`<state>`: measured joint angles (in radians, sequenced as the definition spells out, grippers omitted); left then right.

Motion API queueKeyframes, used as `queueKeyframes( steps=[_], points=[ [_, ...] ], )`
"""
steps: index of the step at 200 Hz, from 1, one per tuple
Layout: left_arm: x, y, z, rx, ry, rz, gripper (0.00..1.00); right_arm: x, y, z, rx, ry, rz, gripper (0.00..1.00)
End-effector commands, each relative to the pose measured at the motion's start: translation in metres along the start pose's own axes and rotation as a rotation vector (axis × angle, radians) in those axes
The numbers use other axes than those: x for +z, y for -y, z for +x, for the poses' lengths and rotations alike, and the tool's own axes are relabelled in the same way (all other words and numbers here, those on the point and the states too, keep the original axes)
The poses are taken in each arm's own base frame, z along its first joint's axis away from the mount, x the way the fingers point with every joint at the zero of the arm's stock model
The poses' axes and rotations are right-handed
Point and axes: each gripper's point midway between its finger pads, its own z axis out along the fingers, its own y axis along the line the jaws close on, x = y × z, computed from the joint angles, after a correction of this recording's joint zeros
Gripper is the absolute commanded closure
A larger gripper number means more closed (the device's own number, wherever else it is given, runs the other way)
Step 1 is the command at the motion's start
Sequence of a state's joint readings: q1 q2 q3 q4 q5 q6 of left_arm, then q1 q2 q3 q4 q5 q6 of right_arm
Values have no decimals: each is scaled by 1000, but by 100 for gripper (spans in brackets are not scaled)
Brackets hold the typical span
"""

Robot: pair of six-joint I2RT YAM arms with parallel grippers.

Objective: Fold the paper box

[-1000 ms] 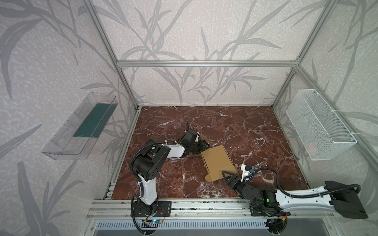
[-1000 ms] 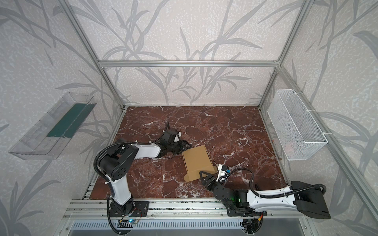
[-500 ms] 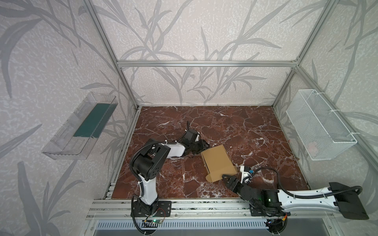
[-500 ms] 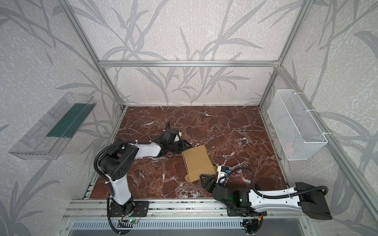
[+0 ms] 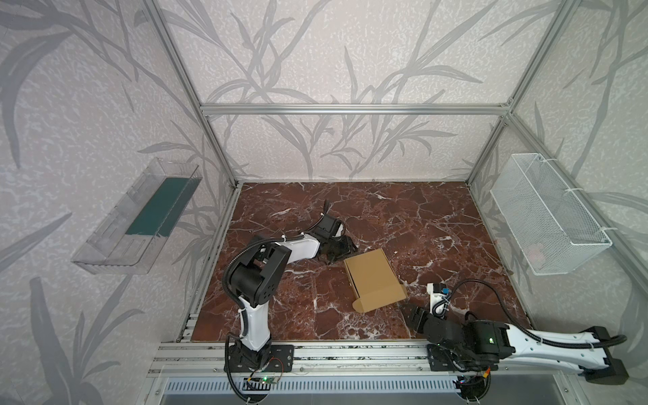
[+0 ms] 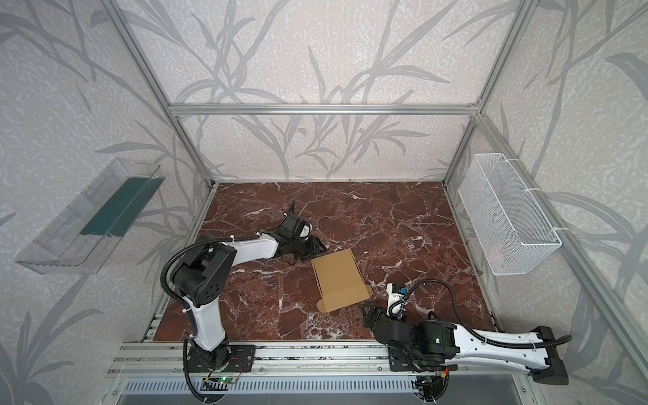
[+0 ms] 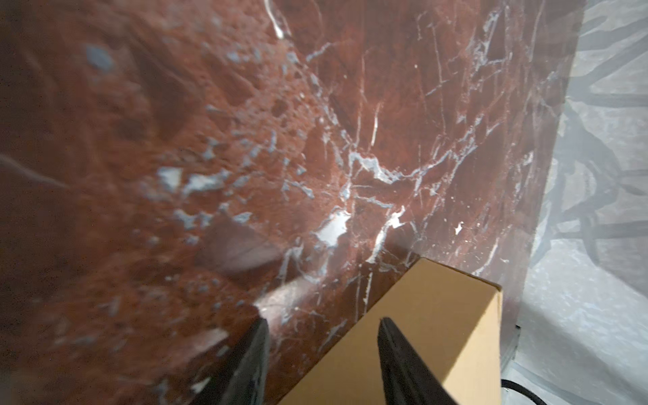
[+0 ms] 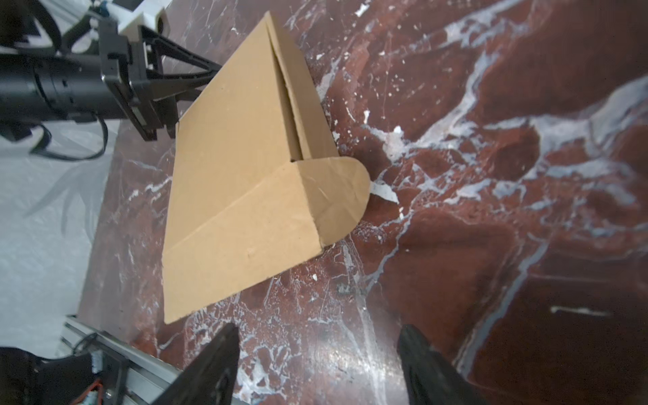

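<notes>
Two grippers flank the job. The right gripper point(image 8: 319, 329) has its fingers spread wide with only bare marble between them, holding nothing. The left gripper point(image 7: 322, 321) is also parted. The wrist view shows one finger point(image 7: 403, 357) over cardboard and the other over the floor, so an edge of the box point(image 8: 238, 175) runs through the gap. Whether either finger actually presses on it I cannot tell.

In both top views the box lies on the marble floor point(image 5: 420, 228) between the two arms, closed into a shallow, nearly square shape. Its slightly longer side runs from the left gripper point(image 5: 345, 247) at the far corner toward the front rail. The right gripper point(image 5: 408, 308) sits just off the near right corner, apart from the cardboard.

A rounded tab point(image 8: 336, 193) sticks out loose at the near edge, beside a side seam that gapes a little. My judgement is that the front flap, with rounded tabs at both ends, is what remains to tuck. It lies ahead of the right gripper, across the near edge toward the left arm's side, and the right arm is the nearer of the two. The left is placed to brace the far corner.
</notes>
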<state>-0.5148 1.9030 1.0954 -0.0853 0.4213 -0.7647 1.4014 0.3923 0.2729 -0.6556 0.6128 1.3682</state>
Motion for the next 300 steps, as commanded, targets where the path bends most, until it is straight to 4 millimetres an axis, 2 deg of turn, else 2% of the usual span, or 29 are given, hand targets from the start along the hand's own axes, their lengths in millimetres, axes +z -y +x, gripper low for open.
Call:
queueKeyframes(
  steps=[1,23,44,66,93,115,138,178,212,233,300],
  points=[
    [-14,-28,-5,23,-6,-156,46,-13,-6,-27,-188,52,55,29],
    [-39,-14,-27,48,61,-159,46,-14,-26,-39,-276,49,14,29],
    [-58,-3,-26,30,82,-140,45,-6,-35,-39,-298,-31,-14,28],
    [-68,-1,-2,-32,76,-89,45,6,-40,-36,-263,-132,-57,28],
    [-77,-9,40,-66,71,-102,45,11,-45,-39,-266,-176,-94,28],
    [-84,-1,70,-57,76,-83,45,19,-49,-37,-275,-212,-107,29],
    [-84,6,96,-64,86,-44,45,28,-52,-33,-275,-243,-111,29],
    [-79,15,130,-54,84,-20,45,36,-39,-34,-339,-238,-52,30],
    [-77,26,142,-51,95,22,45,43,-35,-27,-342,-258,-47,30],
    [-71,26,150,-52,85,22,45,46,-31,-26,-346,-263,-35,30],
    [-59,31,165,-49,71,36,45,49,-18,-37,-407,-219,49,30]
  ],
)
